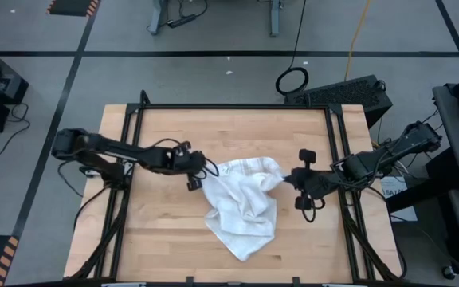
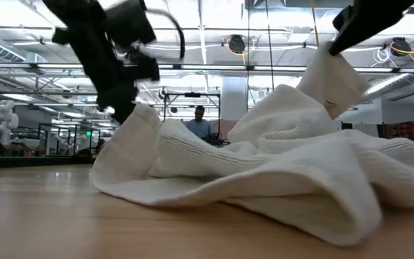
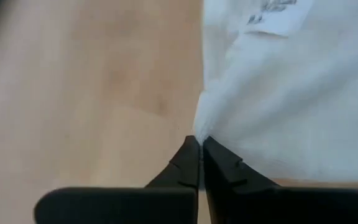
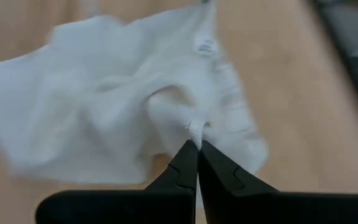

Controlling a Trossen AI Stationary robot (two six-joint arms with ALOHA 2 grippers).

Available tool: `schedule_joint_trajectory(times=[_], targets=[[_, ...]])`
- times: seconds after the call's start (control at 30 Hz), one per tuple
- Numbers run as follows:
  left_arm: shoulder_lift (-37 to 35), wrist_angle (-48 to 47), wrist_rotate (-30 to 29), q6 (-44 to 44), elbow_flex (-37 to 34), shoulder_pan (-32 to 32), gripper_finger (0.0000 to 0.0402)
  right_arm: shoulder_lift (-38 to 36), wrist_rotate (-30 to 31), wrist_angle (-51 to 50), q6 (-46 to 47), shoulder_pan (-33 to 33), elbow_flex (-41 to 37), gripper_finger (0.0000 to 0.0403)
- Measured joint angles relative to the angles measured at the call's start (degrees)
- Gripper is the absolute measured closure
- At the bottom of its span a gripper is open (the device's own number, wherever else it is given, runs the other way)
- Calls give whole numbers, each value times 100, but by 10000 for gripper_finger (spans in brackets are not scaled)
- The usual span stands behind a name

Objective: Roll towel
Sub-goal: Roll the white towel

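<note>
**Both hands pinching a crumpled towel, rolling not yet begun**

Nearest the front edge of the surface (image 1: pixel 166 247), a loose corner of the towel (image 1: pixel 241 209) is lying flat, pointing toward the camera side in the high view. From there the cloth is bunching upward in soft, rumpled folds across the middle of the wooden top, resting on it everywhere except at two raised spots.

Farther back, the left hand (image 1: pixel 196 171) is gripping the towel's left edge, its fingers closed tight on a small pinch of fabric, as the left wrist view is showing; the white tag (image 3: pixel 277 22) is lying just beyond that pinch. Opposite it, the right hand (image 1: pixel 296 180) is clamping the right edge, fingers likewise squeezed together on a gathered peak of cloth that is lifting clear of the wood.

Judging by the sagging folds, the towel is light, limp and thin, so it will be drooping wherever it is unsupported and will be sliding easily on the smooth wood. Spreading it flat looks necessary first; corners or a straight hem are seeming the better places to take hold than these mid-edge bunches.

Beyond the surface, a person (image 2: pixel 199 124) is standing in the room.
</note>
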Motion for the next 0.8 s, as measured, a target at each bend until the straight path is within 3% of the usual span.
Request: schedule_joint_trajectory(times=[0.2,0.3,0.4,0.47,0.53,0.8], targets=[[-1240,241,-1376,931,558,-283,397,-25,2307,519,-1014,-77,-1,403],[-1755,1167,-2294,1912,718,-438,397,-44,3393,1219,-2145,-225,-4,403],[-2184,2469,-2432,3066,734,-543,398,-44,4217,2171,-3356,-407,-4,403],[-2431,3091,-1871,3485,734,-679,398,-50,4252,2733,-3874,-414,73,403],[-2679,3410,-1166,3544,741,-893,399,-50,3897,2967,-3970,-213,289,403],[-3019,3452,729,3121,1040,-2041,399,-56,1871,2802,-2914,954,1169,403]])
